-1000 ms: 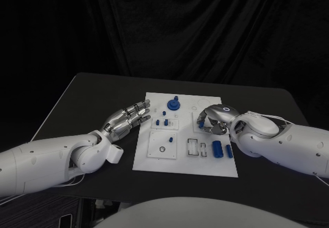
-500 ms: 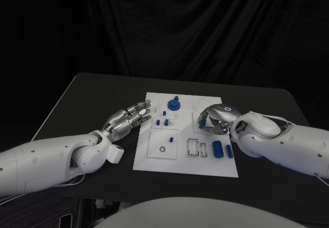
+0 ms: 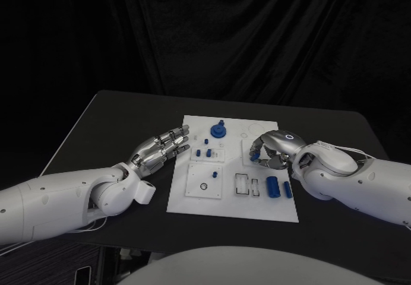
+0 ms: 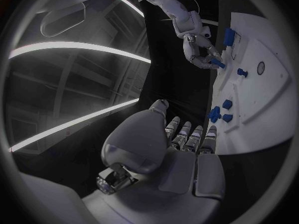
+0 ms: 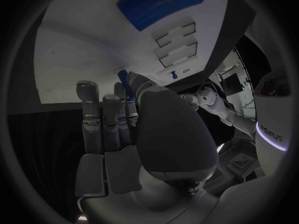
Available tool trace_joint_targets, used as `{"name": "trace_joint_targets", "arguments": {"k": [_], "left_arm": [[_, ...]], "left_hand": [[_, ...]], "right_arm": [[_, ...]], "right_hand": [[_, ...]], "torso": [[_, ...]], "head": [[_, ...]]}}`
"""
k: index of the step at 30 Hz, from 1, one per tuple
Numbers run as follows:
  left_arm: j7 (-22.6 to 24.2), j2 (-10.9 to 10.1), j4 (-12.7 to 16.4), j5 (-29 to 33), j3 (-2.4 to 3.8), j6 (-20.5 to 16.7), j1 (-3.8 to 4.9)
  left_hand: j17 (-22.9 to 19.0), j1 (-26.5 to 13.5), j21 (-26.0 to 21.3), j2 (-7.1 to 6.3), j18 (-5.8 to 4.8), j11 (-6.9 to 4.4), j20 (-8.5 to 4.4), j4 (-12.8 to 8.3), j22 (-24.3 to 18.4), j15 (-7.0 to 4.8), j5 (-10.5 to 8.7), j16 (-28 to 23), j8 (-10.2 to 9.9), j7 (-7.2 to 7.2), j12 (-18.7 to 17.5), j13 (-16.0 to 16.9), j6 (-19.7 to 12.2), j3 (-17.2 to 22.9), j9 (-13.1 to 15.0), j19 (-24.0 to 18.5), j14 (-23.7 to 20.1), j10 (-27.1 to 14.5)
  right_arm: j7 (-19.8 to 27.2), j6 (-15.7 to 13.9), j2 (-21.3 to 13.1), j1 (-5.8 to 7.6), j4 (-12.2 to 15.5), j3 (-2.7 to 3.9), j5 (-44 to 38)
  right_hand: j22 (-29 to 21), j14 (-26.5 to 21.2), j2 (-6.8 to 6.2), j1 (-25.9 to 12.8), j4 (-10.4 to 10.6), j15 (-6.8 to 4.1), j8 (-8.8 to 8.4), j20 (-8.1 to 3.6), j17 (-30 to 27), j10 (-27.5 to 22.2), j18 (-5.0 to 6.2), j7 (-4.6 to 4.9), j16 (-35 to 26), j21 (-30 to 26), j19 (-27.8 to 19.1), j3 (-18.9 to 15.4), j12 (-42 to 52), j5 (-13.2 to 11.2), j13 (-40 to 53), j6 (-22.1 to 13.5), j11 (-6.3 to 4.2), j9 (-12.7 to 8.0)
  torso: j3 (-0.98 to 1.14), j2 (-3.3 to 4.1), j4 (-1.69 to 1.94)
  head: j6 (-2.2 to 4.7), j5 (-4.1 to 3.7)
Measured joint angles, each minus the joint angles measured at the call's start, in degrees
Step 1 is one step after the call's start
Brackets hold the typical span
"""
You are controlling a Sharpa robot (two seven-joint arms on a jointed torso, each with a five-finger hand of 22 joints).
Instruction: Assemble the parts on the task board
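Head view: task board [image 3: 233,205] sits mid-counter [image 3: 111,119], white, with blue parts on it: a knobbed piece [image 3: 217,129] at 12 o'clock, small pegs [image 3: 203,153] near centre, two long blue bars [image 3: 272,185] at 4 o'clock. Right hand [image 3: 269,151] is over the board's 3 o'clock edge, fingers curled in on a small blue peg. Left hand [image 3: 161,148] hovers just off the board's 9 o'clock edge, fingers apart, holding nothing. Risk: the pinch looks shallow, so the peg could tilt or drop before it is seated; the curled hand also hides part of the peg.

Left wrist view: left hand [image 4: 181,149] flat, fingers [image 4: 187,134] spread beside the board [image 4: 261,114]. Right hand [image 4: 202,52] seen across, blue peg [image 4: 218,63] sticking out of its fingers. Risk: left hand isn't bracing the board, so a push may slide it.

Right wrist view: right hand [image 5: 124,134] fingers [image 5: 90,109] together, blue peg [image 5: 124,82] pinched at the tips over the white board [image 5: 81,45]; empty slots [image 5: 177,45] and a large blue bar [image 5: 159,5] beyond. Risk: a misaligned peg jams at the hole rim.
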Motion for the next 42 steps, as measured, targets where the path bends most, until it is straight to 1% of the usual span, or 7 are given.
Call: {"name": "trace_joint_targets", "arguments": {"k": [9,16,26,27,30,38,42], "left_arm": [[0.0,-0.13,0.01,0.0,0.0,0.0,-0.04],[0.0,-0.08,0.01,0.01,-0.01,0.0,-0.07],[0.0,0.03,-0.02,0.01,-0.01,0.02,-0.13],[0.0,0.05,-0.02,0.01,-0.01,0.02,-0.13],[0.01,0.07,-0.02,0.01,0.0,0.02,-0.14],[0.01,0.21,-0.1,0.01,0.0,0.02,-0.14],[0.01,0.19,-0.05,0.01,-0.01,0.02,-0.14]], "left_hand": [[0.0,0.0,0.0,0.0,0.0,0.0,0.0,0.16,0.0,0.0,0.0,0.23,0.0,0.0,0.0,0.0,0.0,0.15,0.0,0.0,0.0,0.0],[0.0,0.0,0.0,0.0,0.0,0.0,0.0,0.16,0.0,0.0,0.0,0.23,0.0,0.0,0.0,0.05,0.0,0.15,0.0,0.0,0.0,0.0],[0.0,0.0,0.0,0.0,0.0,0.0,0.0,0.4,0.0,0.0,0.0,0.23,-0.01,0.2,0.0,0.04,0.2,0.39,0.0,0.0,0.0,0.0],[-0.01,0.0,0.0,0.0,0.0,0.0,0.0,0.4,0.0,0.0,0.0,0.23,-0.01,0.2,0.0,0.04,0.2,0.39,0.0,0.0,0.0,0.0],[0.0,0.0,0.0,0.0,0.0,0.0,0.0,0.4,0.0,0.0,0.0,0.22,-0.01,0.2,0.0,0.04,0.2,0.39,0.0,0.0,0.0,0.0],[-0.01,0.0,0.0,0.0,0.0,0.0,0.0,0.56,0.0,0.0,0.0,0.22,-0.02,0.2,0.0,0.04,0.2,0.55,0.0,0.0,0.0,0.0],[-0.01,0.0,0.0,0.0,-0.01,0.0,0.0,0.56,0.0,0.0,0.0,0.22,-0.02,0.2,0.0,0.03,0.2,0.55,0.0,0.0,0.0,0.0]], "right_arm": [[0.0,-0.99,-2.19,1.67,9.56,0.13,0.02],[0.01,-0.26,0.77,1.71,13.31,0.07,0.02],[0.26,1.95,7.87,0.16,10.63,0.07,-0.29],[0.26,2.2,8.52,-0.03,10.01,0.07,-0.48],[0.24,3.08,10.31,-0.78,8.26,0.07,-1.39],[0.24,4.7,12.73,-2.26,4.9,0.06,-3.81],[0.25,5.1,13.19,-2.68,4.08,0.06,-4.66]], "right_hand": [[-0.01,2.46,0.0,0.0,0.08,-0.61,0.59,-0.79,2.65,2.18,0.0,-0.42,1.83,4.44,2.22,0.41,-1.78,-0.42,-1.0,-0.37,-0.29,0.0],[-0.01,2.87,0.0,0.01,0.17,-0.61,1.5,-0.78,2.93,2.36,0.0,-0.18,1.83,4.66,2.22,0.5,-2.7,-0.89,-1.46,-1.31,-0.29,0.0],[-0.02,3.13,-0.17,-0.15,0.18,-0.35,1.54,-0.58,3.52,2.34,0.0,0.27,2.23,4.66,2.42,0.84,-4.06,-0.9,-1.92,-2.36,-0.27,0.06],[-0.01,3.13,-0.17,-0.15,0.18,-0.35,1.54,-0.58,3.52,2.22,0.0,0.33,2.23,4.66,2.42,0.84,-4.3,-0.9,-1.94,-2.45,-0.14,1.62],[-0.02,3.12,-0.17,-0.15,0.18,-0.35,1.34,-0.58,3.49,2.03,0.0,0.31,2.23,4.66,2.42,0.84,-4.44,-0.9,-2.0,-2.48,0.05,1.65],[0.03,3.28,-0.23,-0.2,0.17,-0.19,1.29,-0.58,3.8,2.03,0.01,0.32,2.49,4.89,2.42,0.84,-4.69,-1.13,-2.07,-2.65,0.05,1.74],[0.03,3.28,-0.23,-0.2,0.17,-0.19,1.13,-0.58,3.91,2.03,0.0,0.31,2.49,4.89,2.42,0.83,-4.68,-1.13,-2.07,-2.67,0.05,3.02]], "torso": [[-0.02,-0.01,0.01],[-0.02,-0.04,0.01],[-0.05,-0.07,0.04],[-0.05,-0.07,0.04],[-0.05,-0.07,0.04],[-0.11,0.04,0.11],[-0.16,0.07,0.12]], "head": [[0.0,0.51],[0.0,0.92],[0.0,1.71],[0.0,1.75],[0.0,1.88],[0.0,2.06],[0.0,2.09]]}}
